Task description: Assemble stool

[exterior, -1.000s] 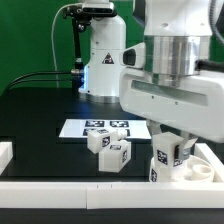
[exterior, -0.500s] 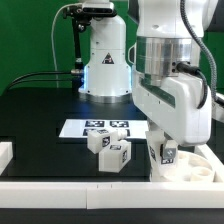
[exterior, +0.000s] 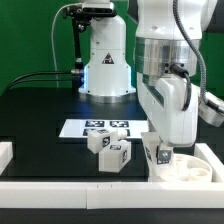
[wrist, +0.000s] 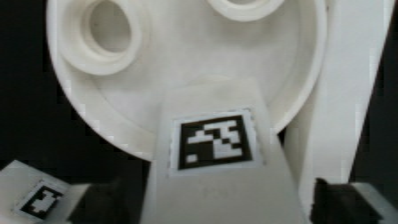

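Note:
My gripper [exterior: 160, 150] is opening around a white stool leg [exterior: 161, 156] with a tag on its face as it stands upright, low over the round white seat [exterior: 193, 171] in the corner at the exterior view's right. In the wrist view the leg [wrist: 222, 165] sits between my dark fingers [wrist: 356, 200], with the gripper [wrist: 231, 205] over the seat disc [wrist: 196, 70] and its holes. Whether the leg touches the seat is hidden. Two loose legs [exterior: 100, 141] [exterior: 117, 154] lie near the middle; one shows in the wrist view [wrist: 32, 196].
The marker board [exterior: 82, 127] lies flat behind the loose legs. White border rails run along the front [exterior: 80, 186], the left [exterior: 5, 152] and the right [exterior: 212, 152]; one shows beside the seat in the wrist view [wrist: 347, 100]. The robot base [exterior: 105, 60] stands at the back.
The arm has turned at the wrist and carried the held leg slightly toward the exterior view's left over the seat. The loose legs have not moved.

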Robot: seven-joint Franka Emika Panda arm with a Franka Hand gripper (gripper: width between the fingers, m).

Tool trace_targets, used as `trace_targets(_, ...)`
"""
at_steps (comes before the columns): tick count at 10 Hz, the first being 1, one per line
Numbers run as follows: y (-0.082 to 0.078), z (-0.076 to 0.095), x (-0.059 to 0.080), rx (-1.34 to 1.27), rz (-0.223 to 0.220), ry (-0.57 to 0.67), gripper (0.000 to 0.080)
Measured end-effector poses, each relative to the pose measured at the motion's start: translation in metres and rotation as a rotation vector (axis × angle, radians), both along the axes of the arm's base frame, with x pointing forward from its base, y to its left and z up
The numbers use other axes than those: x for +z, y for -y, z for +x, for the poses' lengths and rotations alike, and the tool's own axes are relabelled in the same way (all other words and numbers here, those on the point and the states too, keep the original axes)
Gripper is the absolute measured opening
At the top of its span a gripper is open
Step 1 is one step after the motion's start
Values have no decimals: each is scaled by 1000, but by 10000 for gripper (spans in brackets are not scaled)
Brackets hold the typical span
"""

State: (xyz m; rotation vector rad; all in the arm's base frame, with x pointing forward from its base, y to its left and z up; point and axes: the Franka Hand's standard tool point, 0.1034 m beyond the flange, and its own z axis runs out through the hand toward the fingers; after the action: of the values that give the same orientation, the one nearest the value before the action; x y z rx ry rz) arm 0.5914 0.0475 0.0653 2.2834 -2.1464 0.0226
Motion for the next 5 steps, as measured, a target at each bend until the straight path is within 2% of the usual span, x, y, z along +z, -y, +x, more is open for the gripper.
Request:
trace_targets(1, -1, 0, 5, 33, 4, 6, 608)
trace_targets(2, -2, 0, 14, 55, 15, 16, 608)
trace_targets(3, -2, 0, 20, 66, 23, 24, 641)
trace_targets(5, -3, -1, 16, 70, 21, 18, 647)
